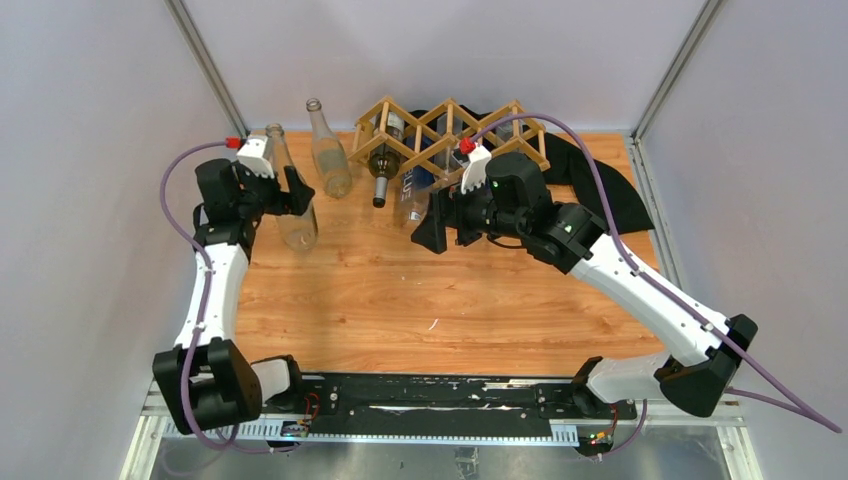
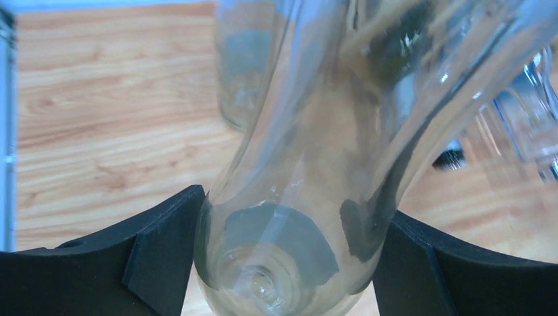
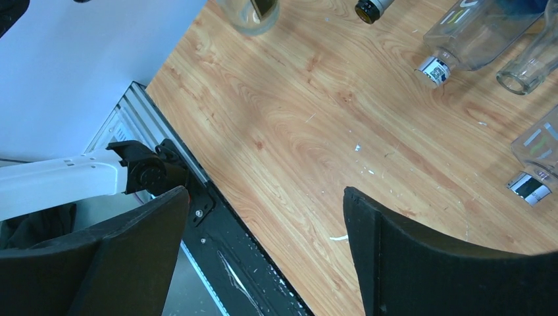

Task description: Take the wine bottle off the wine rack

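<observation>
The left hand is clamped on a bottle; the right hand is spread apart, empty. The bottle should be set upright, clear of the second bottle beyond the hand.

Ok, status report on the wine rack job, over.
Left gripper clamped on a clear bottle, away from the wine rack. Right gripper open, empty, near the rack front. Dark bottle lies in the rack. Nothing seen blocking it.
</observation>
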`<state>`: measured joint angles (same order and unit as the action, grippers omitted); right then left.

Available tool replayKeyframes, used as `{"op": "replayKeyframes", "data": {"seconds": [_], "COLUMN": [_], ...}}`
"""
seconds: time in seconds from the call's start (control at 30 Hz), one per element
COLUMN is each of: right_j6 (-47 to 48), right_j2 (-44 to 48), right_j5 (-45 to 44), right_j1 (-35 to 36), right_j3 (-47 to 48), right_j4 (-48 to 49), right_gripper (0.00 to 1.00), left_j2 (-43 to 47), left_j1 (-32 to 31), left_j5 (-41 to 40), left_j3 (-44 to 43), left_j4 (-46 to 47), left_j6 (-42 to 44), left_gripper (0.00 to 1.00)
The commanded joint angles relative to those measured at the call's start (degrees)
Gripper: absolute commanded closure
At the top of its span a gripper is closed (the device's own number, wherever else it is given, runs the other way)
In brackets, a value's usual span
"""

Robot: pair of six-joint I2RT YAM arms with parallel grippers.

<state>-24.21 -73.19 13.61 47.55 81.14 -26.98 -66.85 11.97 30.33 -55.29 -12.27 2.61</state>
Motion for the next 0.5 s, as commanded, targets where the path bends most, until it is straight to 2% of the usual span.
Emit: {"op": "replayKeyframes", "data": {"seconds": [0.0, 0.23, 0.47], "right_j6": [0.8, 0.5, 0.4], "right_j2": [-0.7, 0.3, 1.4], "right_j5": [-1.5, -6.3, -11.8], "right_j1": [-0.5, -0.5, -0.6], "right_j3": [0.4, -2.7, -3.9], "right_j4": [0.6, 1.0, 1.5], "right_gripper": [0.1, 0.11, 0.11], "left_j2": [0.1, -7.1, -15.5], "left_j1": [3.1, 3.1, 3.1], "left_j5": [-0.3, -6.4, -6.4], "left_j3": [2.1, 5.0, 4.7], "left_j4": [26.6, 39.6, 51.3], "left_j6": [-6.3, -5.9, -8.0], "left_gripper": [1.0, 1.0, 1.0]}}
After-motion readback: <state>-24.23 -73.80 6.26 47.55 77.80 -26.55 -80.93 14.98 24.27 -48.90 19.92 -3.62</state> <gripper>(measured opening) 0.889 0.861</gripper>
